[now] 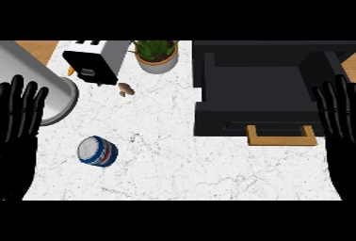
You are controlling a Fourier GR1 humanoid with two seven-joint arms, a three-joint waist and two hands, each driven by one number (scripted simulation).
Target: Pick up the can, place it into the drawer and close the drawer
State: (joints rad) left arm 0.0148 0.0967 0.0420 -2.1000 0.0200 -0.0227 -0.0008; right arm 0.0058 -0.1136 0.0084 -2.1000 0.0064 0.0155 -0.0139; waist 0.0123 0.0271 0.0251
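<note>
Two hands frame your view, and neither has hold of anything. Your left hand rests at the left edge, just left of the can, with its fingers straight and pointing up. Your right hand rests the same way at the right edge, far to the can's right, its fingers straight and slightly spread. Neither hand touches the can.

The can sits on the white marble desk, toward its left side, and is the nearest to you of all the things there. You see its silvery round end and its blue side. Whether it stands quite upright you cannot tell from this view.

To the can's right and a little farther off lies a wooden handle. It is fixed to the near front of the drawer, which is dark, stands open and is well apart from the can. Left of the can and farther back, a large grey rounded thing shows at the desk's left edge. Beyond the can lies a small brown thing, too small to name. Farther still beyond the can stands a toaster, with a potted plant just to its right at the desk's far edge.
</note>
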